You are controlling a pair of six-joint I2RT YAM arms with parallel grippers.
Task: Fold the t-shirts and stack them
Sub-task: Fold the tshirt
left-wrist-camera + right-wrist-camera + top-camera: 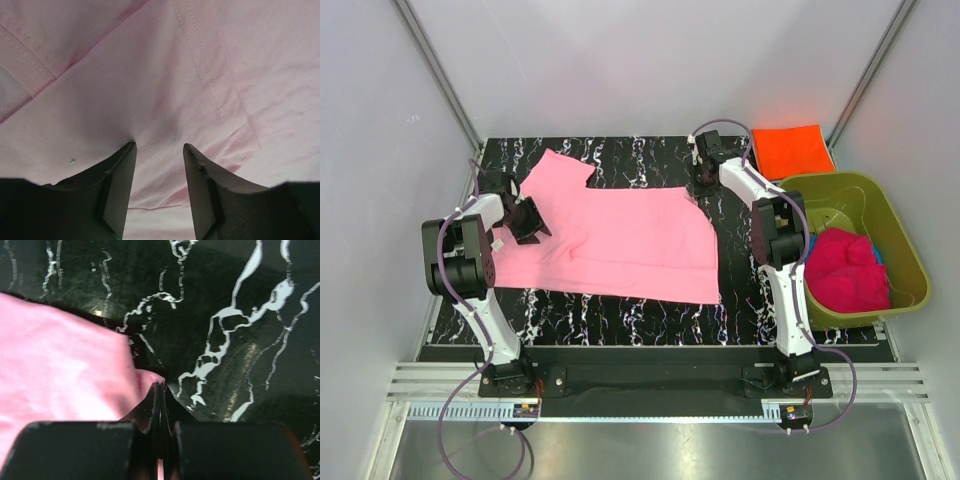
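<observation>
Holdings: four t-shirts, one tub (835, 180), one table (620, 320), two arms with one gripper each.

1. Left gripper (527, 220): we find it on the side of the spread shirt farthest from the tub. Its arm is folded, elbow raised, and the wrist points towards the tub. In the wrist view the left gripper (159, 150) stands parted, tips down on pink cloth with a strip of it between them; nothing is clamped.

2. Right gripper (704, 172): it sits near the tub's far left corner, on an arm stretched forward along the tub's left wall. Up close the right gripper (161, 390) is pressed together, with a corner of pink cloth pinched in it.

3. Light pink t-shirt (610, 245): lies left of the tub, spread flat on the table with mild creases and one sleeve angled away.

4. Orange t-shirt (792, 150): folded square, just beyond the tub's far rim.

5. Magenta t-shirt (845, 270): crumpled inside the tub.

6. Blue t-shirt (876, 252): inside the tub; we see only a sliver beside the magenta one.
</observation>
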